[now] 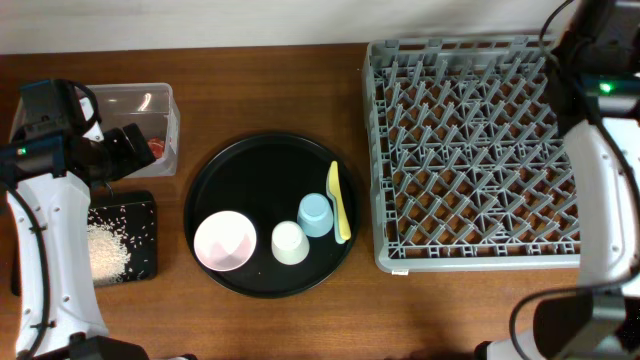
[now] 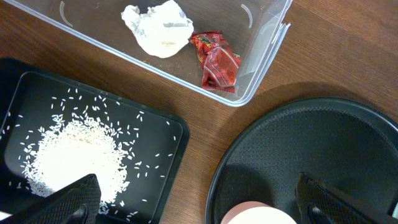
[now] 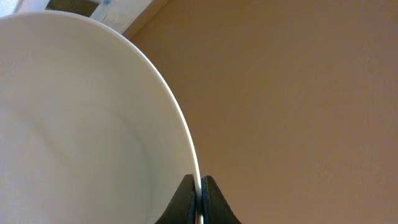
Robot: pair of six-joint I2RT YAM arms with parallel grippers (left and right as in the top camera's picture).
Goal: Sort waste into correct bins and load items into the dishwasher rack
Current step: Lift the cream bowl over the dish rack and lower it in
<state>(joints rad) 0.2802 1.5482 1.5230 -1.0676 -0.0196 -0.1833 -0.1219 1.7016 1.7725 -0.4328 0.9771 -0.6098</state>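
My right gripper (image 3: 199, 193) is shut on the rim of the large cream bowl (image 3: 81, 124); only the right wrist view shows the bowl. My left gripper (image 2: 199, 193) is open and empty, above the gap between the flat black tray (image 2: 155, 180) and the round tray; it also shows in the overhead view (image 1: 128, 140). The white wrapper (image 2: 158, 28) and red wrapper (image 2: 214, 59) lie in the clear box (image 2: 261, 56). Rice (image 1: 105, 248) is piled in the flat black tray (image 1: 145, 235). The pink bowl (image 1: 224, 241), white cup (image 1: 290, 242), blue cup (image 1: 316, 214) and yellow utensil (image 1: 338, 200) sit on the round tray.
The round black tray (image 1: 260, 170) lies mid-table. The grey dishwasher rack (image 1: 470, 150) fills the right side and holds nothing visible. My right arm (image 1: 600, 90) hangs over the rack's far right corner. The clear box (image 1: 160, 95) stands at the far left.
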